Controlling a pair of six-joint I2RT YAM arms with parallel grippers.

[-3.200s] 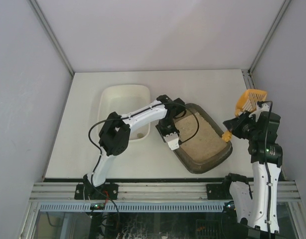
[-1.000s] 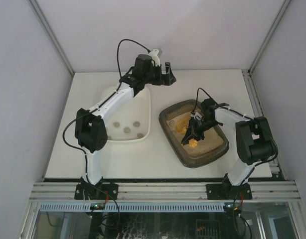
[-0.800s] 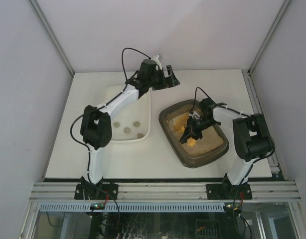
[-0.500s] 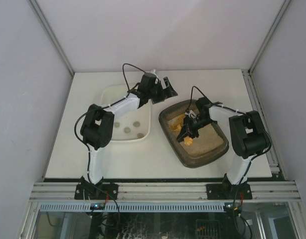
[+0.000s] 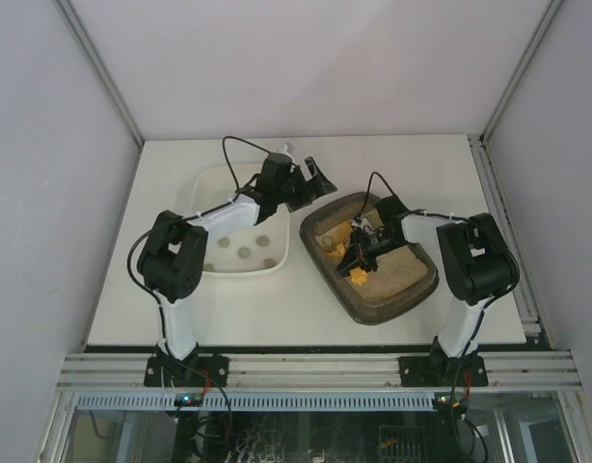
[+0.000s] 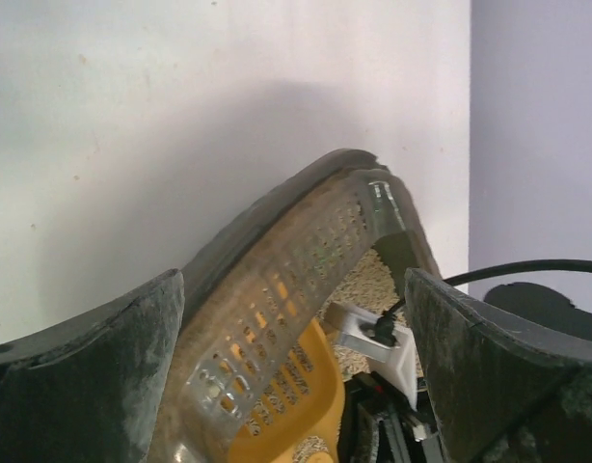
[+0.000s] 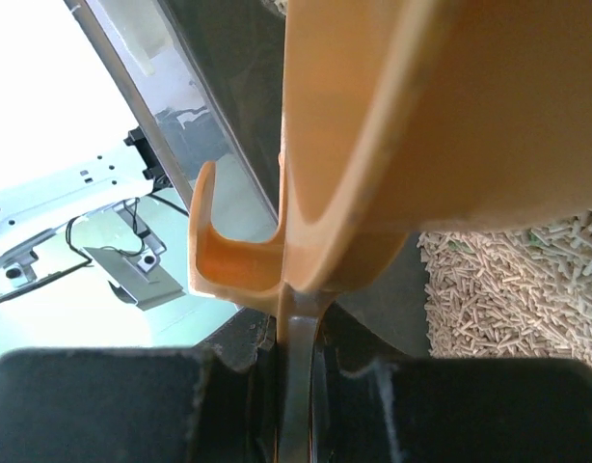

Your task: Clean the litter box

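Left of the litter box, a smooth white tub is seen on the worktop, just beside the box. A few small grey lumps are seen inside it.

The left arm is stretched over the tub. A second ago it was held high behind the tub; now it has been brought down to the far left corner of the box. Its jaws are spread wide apart and nothing is held. In the left wrist view the dark rim of the box is seen between them. It is judged that the box is about to be held steady.

The box itself is a dark brown-grey tray with round corners, filled with pale, sandy, pellet-like litter. It has been nudged a little toward the tub.

Inside the box, a yellow plastic scoop with slots has been pushed over to the left wall. Its thin handle is clamped in the shut jaws of the right arm, which is reached in from the right of the box. More scooping is thought to be left.
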